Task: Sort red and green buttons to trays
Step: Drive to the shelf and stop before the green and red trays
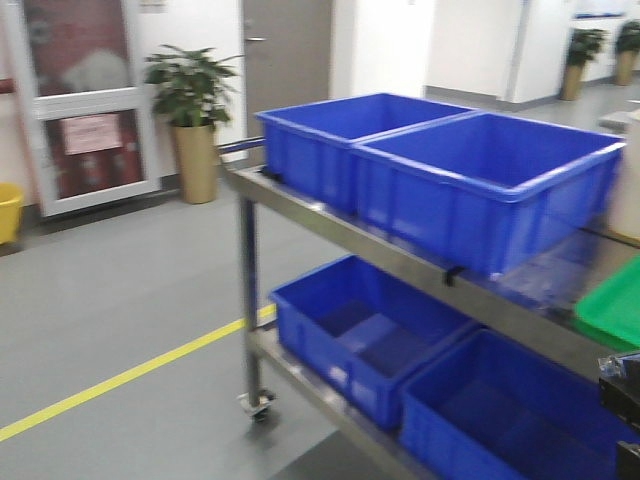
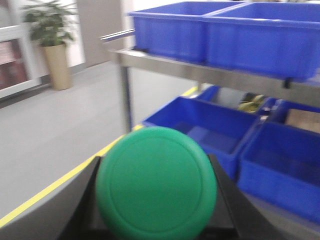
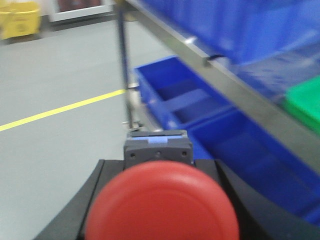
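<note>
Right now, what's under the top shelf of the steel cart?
More blue crates on the lower shelf; the front left one looks empty. The top shelf hides most of the ones behind.

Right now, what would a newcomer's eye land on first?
The green button fills the left wrist view and the red button the right, each gripped. Ahead, blue crates crowd both shelves of a steel cart, with a green tray at the picture's right edge.
</note>
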`<state>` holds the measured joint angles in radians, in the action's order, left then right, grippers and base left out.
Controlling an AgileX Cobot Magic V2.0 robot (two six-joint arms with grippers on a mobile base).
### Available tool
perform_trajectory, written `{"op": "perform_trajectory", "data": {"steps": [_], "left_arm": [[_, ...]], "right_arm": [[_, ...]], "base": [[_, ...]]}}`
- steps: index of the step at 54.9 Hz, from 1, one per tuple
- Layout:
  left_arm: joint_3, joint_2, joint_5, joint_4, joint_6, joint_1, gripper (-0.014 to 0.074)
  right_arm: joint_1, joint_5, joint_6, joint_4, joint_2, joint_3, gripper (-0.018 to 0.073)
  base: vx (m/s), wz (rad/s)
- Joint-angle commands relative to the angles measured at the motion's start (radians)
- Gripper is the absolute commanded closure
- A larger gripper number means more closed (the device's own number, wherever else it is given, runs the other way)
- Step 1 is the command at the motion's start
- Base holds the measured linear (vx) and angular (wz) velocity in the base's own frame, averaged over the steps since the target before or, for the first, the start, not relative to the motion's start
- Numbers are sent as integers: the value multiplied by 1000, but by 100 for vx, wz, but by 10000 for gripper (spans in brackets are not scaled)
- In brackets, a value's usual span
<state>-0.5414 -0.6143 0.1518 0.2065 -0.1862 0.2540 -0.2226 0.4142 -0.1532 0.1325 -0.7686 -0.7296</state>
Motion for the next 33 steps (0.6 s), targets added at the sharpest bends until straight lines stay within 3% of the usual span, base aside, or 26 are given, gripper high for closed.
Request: {"op": "perform_trajectory", "data": {"steps": [1, 33], "left_arm": [[-28, 2, -91, -4, -5, 2, 596], [-28, 2, -91, -4, -5, 2, 595]], "right_arm": [[5, -89, 0, 11, 8, -31, 568], [5, -89, 0, 11, 8, -31, 568]], "base": [[30, -70], [26, -62]]}}
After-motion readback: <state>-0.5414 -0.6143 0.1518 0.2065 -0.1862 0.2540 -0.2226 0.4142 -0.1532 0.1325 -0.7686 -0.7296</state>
